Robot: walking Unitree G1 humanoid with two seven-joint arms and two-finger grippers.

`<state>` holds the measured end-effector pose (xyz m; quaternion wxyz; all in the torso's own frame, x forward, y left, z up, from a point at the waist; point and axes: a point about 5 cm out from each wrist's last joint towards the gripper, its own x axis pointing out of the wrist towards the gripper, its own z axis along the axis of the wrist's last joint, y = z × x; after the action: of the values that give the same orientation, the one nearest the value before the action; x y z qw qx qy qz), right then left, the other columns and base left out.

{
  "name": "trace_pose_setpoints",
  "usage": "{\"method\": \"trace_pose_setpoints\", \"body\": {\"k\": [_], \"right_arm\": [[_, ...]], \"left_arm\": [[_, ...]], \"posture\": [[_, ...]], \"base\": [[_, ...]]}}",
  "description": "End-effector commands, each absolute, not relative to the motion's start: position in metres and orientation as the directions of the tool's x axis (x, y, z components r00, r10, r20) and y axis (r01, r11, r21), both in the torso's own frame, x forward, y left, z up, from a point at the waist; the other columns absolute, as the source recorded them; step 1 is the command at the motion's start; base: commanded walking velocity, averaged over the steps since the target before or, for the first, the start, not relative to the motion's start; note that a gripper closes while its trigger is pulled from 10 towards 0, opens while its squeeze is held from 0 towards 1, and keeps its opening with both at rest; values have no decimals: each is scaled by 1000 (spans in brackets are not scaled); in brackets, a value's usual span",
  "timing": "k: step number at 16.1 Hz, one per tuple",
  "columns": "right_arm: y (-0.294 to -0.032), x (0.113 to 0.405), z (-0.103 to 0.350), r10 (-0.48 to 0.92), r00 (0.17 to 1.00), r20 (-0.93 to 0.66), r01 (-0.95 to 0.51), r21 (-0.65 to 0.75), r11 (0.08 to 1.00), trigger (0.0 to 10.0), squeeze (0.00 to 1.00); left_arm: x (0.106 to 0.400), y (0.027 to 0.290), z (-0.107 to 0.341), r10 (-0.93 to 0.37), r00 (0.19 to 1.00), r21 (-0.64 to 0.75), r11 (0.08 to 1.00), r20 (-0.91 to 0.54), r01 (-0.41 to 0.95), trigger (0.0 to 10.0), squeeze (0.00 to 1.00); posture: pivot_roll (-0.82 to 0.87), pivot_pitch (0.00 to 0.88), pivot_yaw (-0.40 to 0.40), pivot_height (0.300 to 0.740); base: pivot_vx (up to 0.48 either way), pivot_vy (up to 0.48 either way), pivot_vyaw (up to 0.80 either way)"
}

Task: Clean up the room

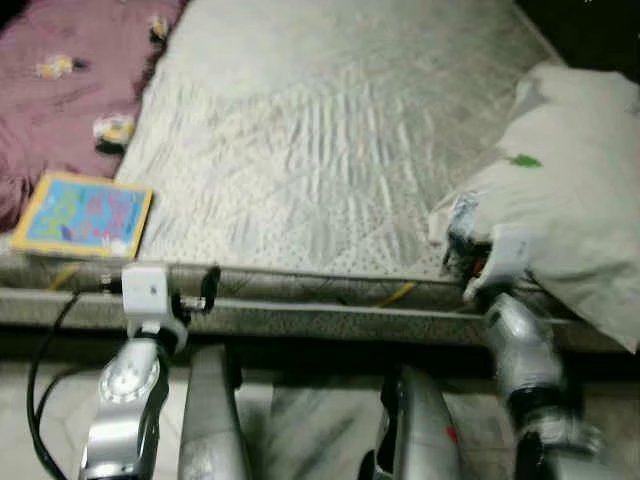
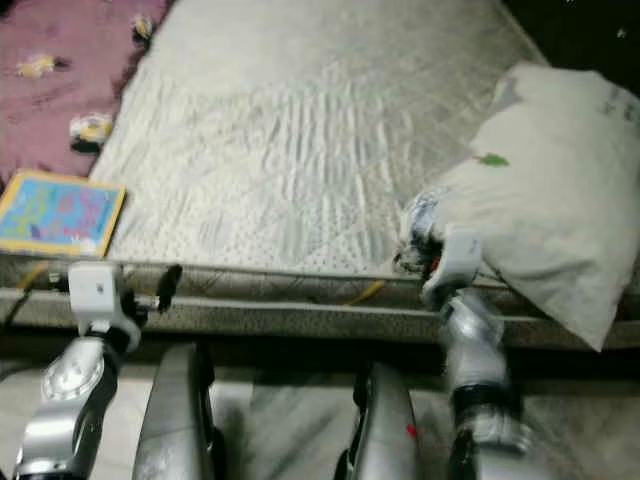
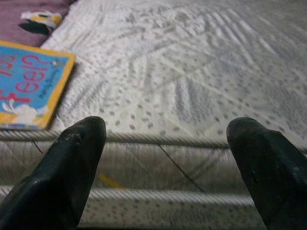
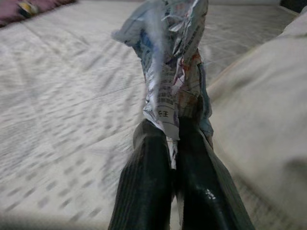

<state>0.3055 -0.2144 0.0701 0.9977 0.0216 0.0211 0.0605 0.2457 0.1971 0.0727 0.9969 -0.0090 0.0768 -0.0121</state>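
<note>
Item: crumpled printed foil wrapper (image 4: 175, 62), silvery with blue and red lettering. Location: near edge of the bed, just beside the cream pillow (image 1: 570, 190), raised off the quilted grey-white mattress (image 1: 320, 140). Held by the right gripper (image 4: 175, 132), whose two black fingers (image 4: 148, 182) are pressed narrowly together with the wrapper's lower end pinched between them; the rest of the wrapper stands up beyond the tips. Judged reason for the hold: the wrapper is litter, and a pinch at one end is enough for something so light. The wrapper is blurred in the head views.

Item: left gripper (image 3: 165, 139). Location: low in front of the mattress edge, facing its piped side seam. Fingers (image 3: 72, 163) spread wide, holding nothing. Judged reason: idle or waiting while the right arm works.

Item: flat children's book (image 1: 85, 215), blue cover with yellow border. Location: lying on the near left corner of the mattress, close to the left gripper. Probably another thing to be tidied.

Item: plum-coloured blanket with small white, black and yellow motifs (image 1: 70, 80). Location: far left of the bed, beside the mattress cover.

Stage, as judged: one piece of rubbish in hand, not yet disposed of; no bin is in view, so the robot would likely need to turn away from the bed to find one.
</note>
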Motion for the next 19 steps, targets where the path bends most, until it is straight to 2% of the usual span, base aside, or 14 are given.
{"method": "trace_pose_setpoints", "body": {"k": [1,2,3,6,9,11,12,13,15,19], "right_arm": [[-216,309,82,114,994,1,-113,36,993,0,0],[-202,290,71,118,992,-35,-116,49,992,8235,0],[-195,280,72,114,993,-24,-114,-6,993,10000,0],[-187,260,82,136,990,29,-132,-113,985,10000,0],[-175,245,82,224,974,-25,-226,-111,968,10000,0],[-174,244,83,205,978,-44,-210,-238,948,10000,0],[-173,244,85,204,978,-52,-209,-144,967,10000,0],[-171,244,85,206,977,-49,-211,-114,971,10000,0],[-161,240,90,259,965,-30,-260,-88,961,10000,0],[-154,250,100,207,978,1,-207,-14,978,10000,0]], "left_arm": [[244,198,69,-26,986,-23,999,-167,23,10000,0],[241,198,64,-16,984,-23,1000,-177,12,10000,0],[244,195,66,-15,986,-23,1000,-165,11,10000,0],[254,185,75,-49,992,-23,999,-114,46,10000,0],[250,179,70,-117,983,-35,993,-139,113,10000,0],[246,177,67,-151,976,-35,989,-155,147,10000,0],[247,178,67,-147,977,-33,989,-154,143,10000,0],[246,179,68,-153,976,-43,988,-155,148,10000,0],[242,182,64,-162,972,-98,984,-173,147,10000,0],[244,182,66,-160,973,-91,985,-169,146,10000,0]], "posture": [[12,0,-32,531],[-9,0,-24,531],[-15,0,-26,531],[-31,4,-24,531],[-47,17,-18,531],[-49,25,-21,531],[-44,28,-21,531],[-47,31,-16,531],[-50,35,-6,531],[-43,46,-3,559]], "base": [[0,0,0],[0,0,0],[0,0,0],[0,0,0],[0,0,0],[0,0,0],[0,0,0],[0,0,0],[0,0,0],[0,0,0]]}}
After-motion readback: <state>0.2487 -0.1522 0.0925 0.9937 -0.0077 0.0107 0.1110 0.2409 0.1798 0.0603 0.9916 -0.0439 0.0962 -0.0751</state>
